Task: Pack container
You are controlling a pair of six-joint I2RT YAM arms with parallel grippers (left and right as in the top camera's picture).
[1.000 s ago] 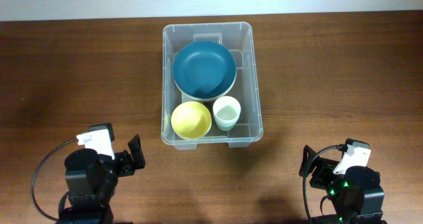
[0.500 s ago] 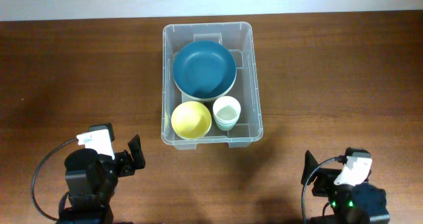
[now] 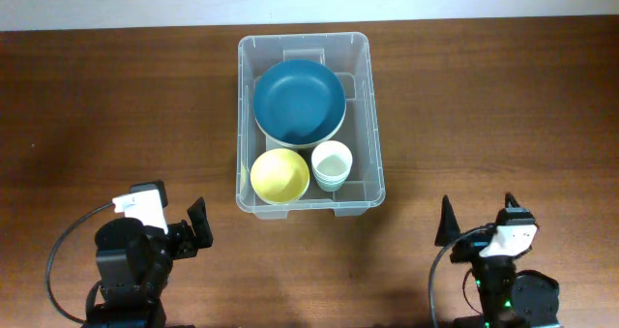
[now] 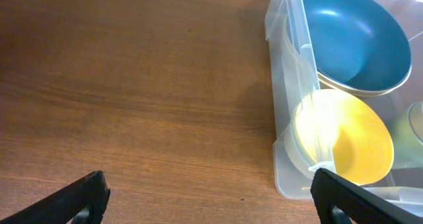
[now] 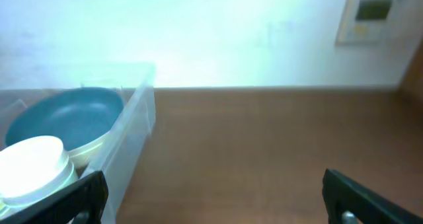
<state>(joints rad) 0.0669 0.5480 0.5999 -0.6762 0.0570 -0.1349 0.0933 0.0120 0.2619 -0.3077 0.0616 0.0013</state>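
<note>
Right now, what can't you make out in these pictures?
Right wrist view: wall panel, too blurred to read.
Left wrist view: pale cup, nearly all cut off by the right edge.
Overhead: most of the container floor, covered by blue bowl and yellow bowl.

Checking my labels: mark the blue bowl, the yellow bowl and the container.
blue bowl (image 3: pixel 299 101), overhead view, middle of its inside.
yellow bowl (image 3: pixel 280 175), overhead view, middle of its inside.
container (image 3: pixel 304 41), overhead view, on its far rim.
</note>
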